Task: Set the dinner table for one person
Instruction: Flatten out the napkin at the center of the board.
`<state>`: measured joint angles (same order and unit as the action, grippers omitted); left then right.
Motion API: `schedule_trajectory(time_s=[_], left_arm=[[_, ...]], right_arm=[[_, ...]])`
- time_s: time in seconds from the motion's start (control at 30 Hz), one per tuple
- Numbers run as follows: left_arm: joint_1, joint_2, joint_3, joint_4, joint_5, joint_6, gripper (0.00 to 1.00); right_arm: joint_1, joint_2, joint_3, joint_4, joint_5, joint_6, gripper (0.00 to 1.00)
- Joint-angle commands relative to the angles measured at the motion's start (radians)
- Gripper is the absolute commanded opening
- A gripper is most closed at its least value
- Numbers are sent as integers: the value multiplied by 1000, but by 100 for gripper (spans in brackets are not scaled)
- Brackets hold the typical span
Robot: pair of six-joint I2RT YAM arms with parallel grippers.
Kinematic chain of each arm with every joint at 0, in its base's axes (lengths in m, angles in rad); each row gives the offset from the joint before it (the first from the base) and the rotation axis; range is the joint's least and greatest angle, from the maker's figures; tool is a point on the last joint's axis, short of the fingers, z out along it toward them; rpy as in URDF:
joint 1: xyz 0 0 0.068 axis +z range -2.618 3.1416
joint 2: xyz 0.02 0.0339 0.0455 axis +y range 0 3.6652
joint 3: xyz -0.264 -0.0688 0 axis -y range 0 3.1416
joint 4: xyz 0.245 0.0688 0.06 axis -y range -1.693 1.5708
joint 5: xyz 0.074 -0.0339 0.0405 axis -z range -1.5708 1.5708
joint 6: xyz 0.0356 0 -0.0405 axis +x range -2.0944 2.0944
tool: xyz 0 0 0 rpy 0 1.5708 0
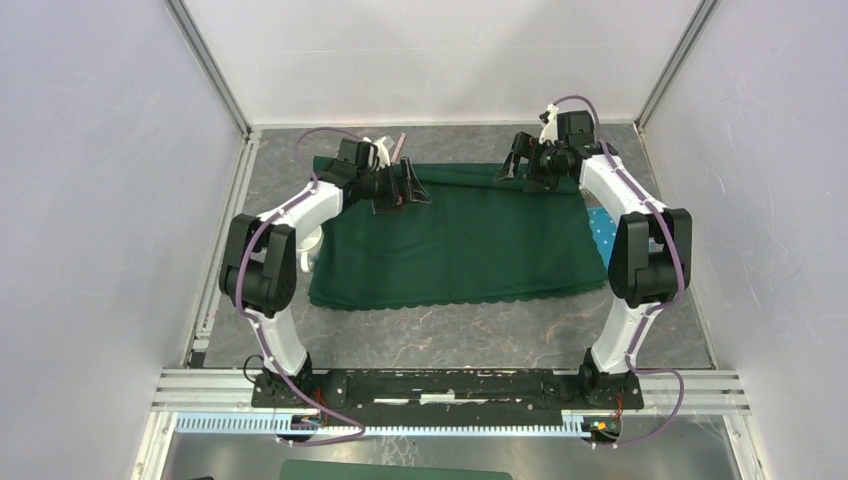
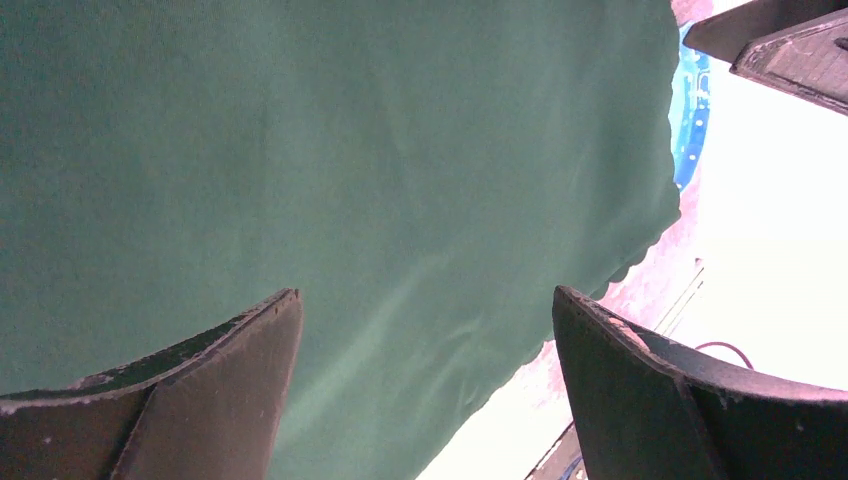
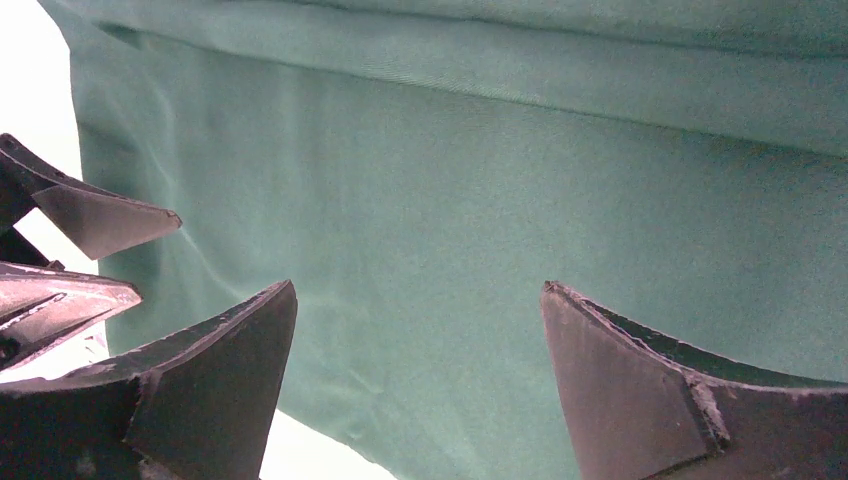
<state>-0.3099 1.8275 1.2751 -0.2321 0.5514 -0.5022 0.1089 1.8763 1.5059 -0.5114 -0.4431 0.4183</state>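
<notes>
- Dinner table (image 1: pixel 450 330): one, a dark-grey veined surface filling the floor of the white-walled enclosure; bare strips show in front of, behind and on both sides of the cloth.
- White object (image 1: pixel 312 245): one, at the cloth's left edge, mostly hidden behind the left arm; cannot tell what it is.
- Left gripper (image 1: pixel 405 188): over the far-left part of the cloth, jaws spread wide, nothing between them. The left wrist view shows green fabric and, past its edge, some bare table in the gap. The fingertips (image 2: pixel 240 340) do not touch the fabric.
- Dark green cloth (image 1: pixel 470 240): one, scallop-edged, lying flat in the middle of the table, with a fold running along its far edge.
- Right gripper (image 1: pixel 520 165): over the far-right part of the cloth, near the far edge, jaws also wide and holding nothing. Its wrist view shows the fabric and the fold between the fingers (image 3: pixel 640 370); they do not touch the cloth.
- Blue dotted item (image 1: pixel 600 235): one, just beside the cloth's right edge, partly under the right arm.
- Count: two arms, two grippers, both empty and facing each other across the cloth's far side.
</notes>
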Motion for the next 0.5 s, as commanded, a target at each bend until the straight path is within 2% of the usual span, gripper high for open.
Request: schedule_trajectory(time_s=[0.0,0.47], left_arm=[[-3,59,37,10,14,37,100],[-3,156,75,54,47,23,100]], right_arm=[[-8,19,-22,63,-12,48,98],[-9,126,-2,143,16,64,98]])
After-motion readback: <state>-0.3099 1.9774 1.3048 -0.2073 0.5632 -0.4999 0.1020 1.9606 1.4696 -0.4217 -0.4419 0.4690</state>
